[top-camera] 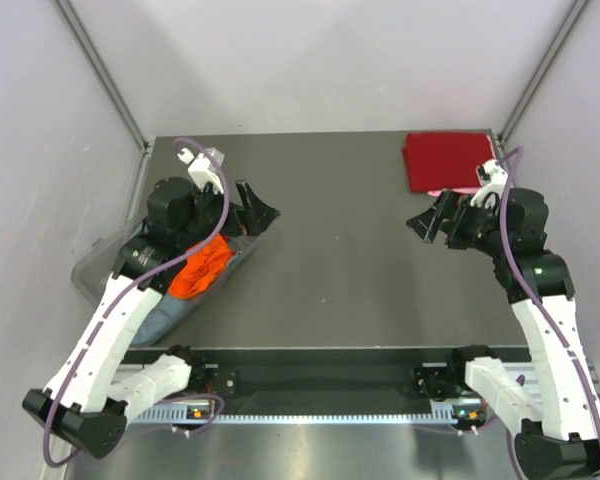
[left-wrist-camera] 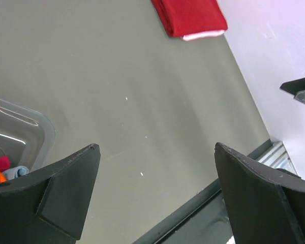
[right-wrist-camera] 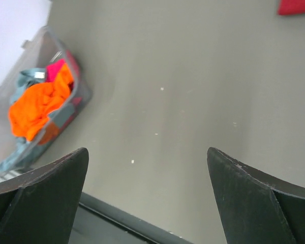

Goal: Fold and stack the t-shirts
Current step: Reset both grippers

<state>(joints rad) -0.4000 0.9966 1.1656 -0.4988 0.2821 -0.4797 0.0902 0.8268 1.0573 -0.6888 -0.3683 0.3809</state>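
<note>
In the overhead view the dark red t-shirt (top-camera: 448,160) lay folded into a neat rectangle at the upper right of the grey table (top-camera: 340,260), and a thin strip of the light pink t-shirt (left-wrist-camera: 204,35) showed beneath its lower edge, so the red one rested on top of the pink. The remaining shirts sat bunched in the clear plastic tub (top-camera: 92,268) at the left edge of the frame: the orange t-shirt (top-camera: 202,268) was crumpled on top, the grey-blue t-shirt (top-camera: 170,312) spilled toward the lower left, and a patch of the magenta t-shirt (right-wrist-camera: 55,68) peeked out beside the orange in the right wrist view. The left gripper (left-wrist-camera: 156,148) hung above the table just right of the tub, its jaws spread wide with only bare tabletop between them and nothing grasped. The right gripper (right-wrist-camera: 147,150) was released as well, fingers wide apart and empty, poised just below the folded red shirt at the right side of the overhead frame and not touching it. The middle of the table lay between the two arms.
</note>
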